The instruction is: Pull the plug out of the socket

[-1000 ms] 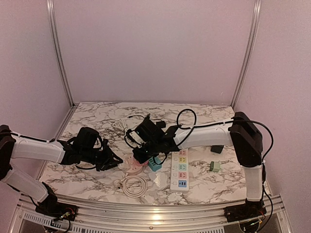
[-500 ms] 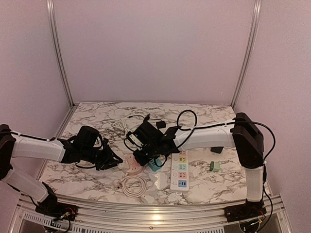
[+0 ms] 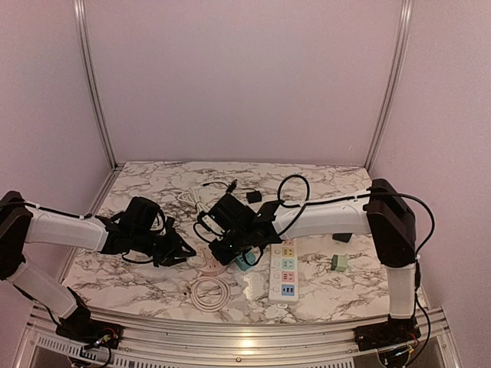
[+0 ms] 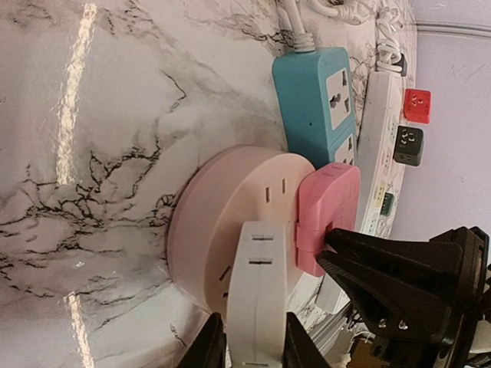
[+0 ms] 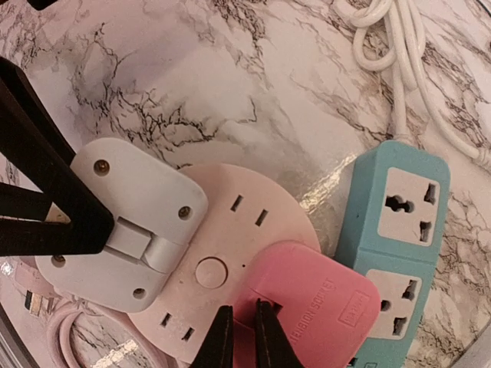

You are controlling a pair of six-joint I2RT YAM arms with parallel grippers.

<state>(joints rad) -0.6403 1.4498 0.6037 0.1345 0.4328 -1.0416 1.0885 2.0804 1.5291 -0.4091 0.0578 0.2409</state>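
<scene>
Two plugs sit fully seated in the round pink socket on the worktop: left gripper is open around the white plug, right gripper pinches the edge of the pink plug, so the pull itself is not yet done.

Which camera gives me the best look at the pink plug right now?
Right wrist: the pink plug shows face-on, seated on the round pink socket. Left wrist shows it edge-on with the right tool against it. Top external hides it almost wholly under the right arm.
</scene>
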